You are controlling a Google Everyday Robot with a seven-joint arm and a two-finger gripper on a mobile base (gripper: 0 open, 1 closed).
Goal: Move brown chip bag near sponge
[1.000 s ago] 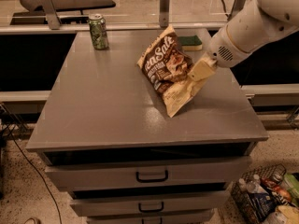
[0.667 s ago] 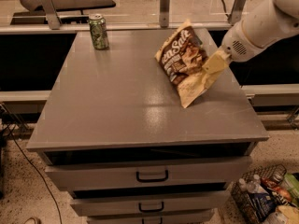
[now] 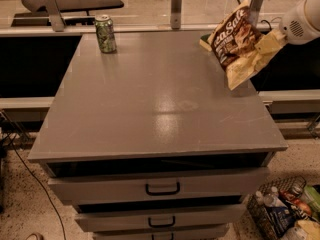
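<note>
The brown chip bag (image 3: 235,41), dark brown with cream-yellow ends and white lettering, hangs tilted above the far right part of the grey cabinet top (image 3: 160,99). My gripper (image 3: 268,43) comes in from the right edge and is shut on the bag's right side, holding it off the surface. The sponge (image 3: 205,41) lies at the far right of the top, just left of and behind the bag. Only its dark green top and pale yellow edge show; the rest is hidden by the bag.
A green drink can (image 3: 105,33) stands upright at the far left of the top. Metal posts and a rail run along the back edge. Drawers with black handles (image 3: 162,189) sit below the front. A wire basket of items (image 3: 285,214) stands on the floor at bottom right.
My gripper has carried the chip bag to the right and toward the back of the top, from the middle right to beside the sponge. The can has not moved.
</note>
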